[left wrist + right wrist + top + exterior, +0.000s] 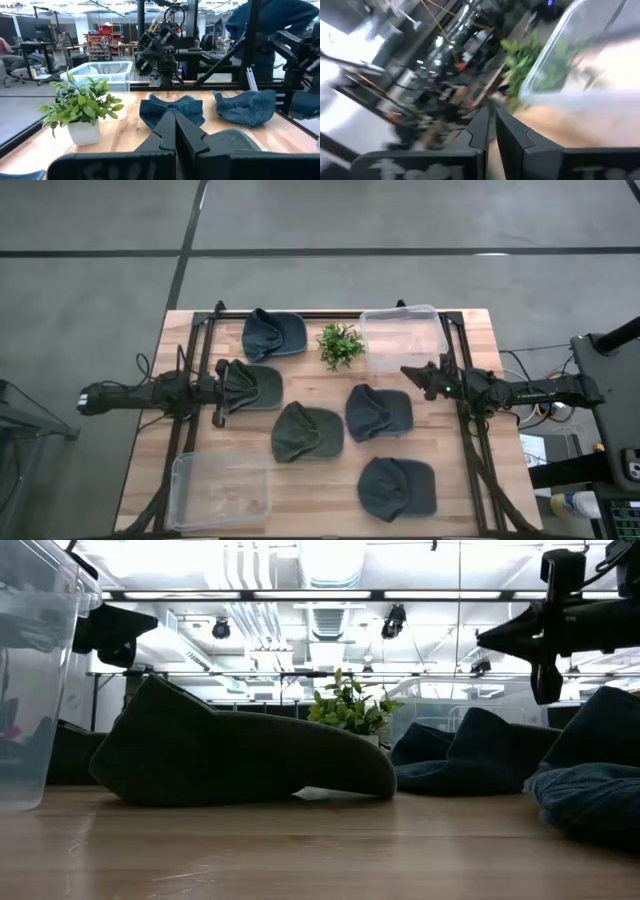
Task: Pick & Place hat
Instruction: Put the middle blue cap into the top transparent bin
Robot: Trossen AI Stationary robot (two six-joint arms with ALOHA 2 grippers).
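Several caps lie flat on the wooden table. In the high view an olive cap point(252, 386) sits at the left, with my left gripper point(222, 388) shut over its crumpled left edge. In the low view that gripper point(112, 635) hangs well above the table. Its wrist view shows shut fingers point(175, 131) with nothing between them, and the olive cap point(235, 141) below. My right gripper point(420, 377) is shut and raised point(540, 640), near the clear bin point(403, 338). Other caps: denim point(272, 333), olive point(306, 431), blue-grey point(378, 412), dark point(397, 487).
A small potted plant point(340, 345) stands between the denim cap and the far clear bin. A second clear bin point(222, 490) sits at the near left corner. Black frame rails point(470, 430) run along both sides of the table. Bare wood point(320, 505) shows along the near edge.
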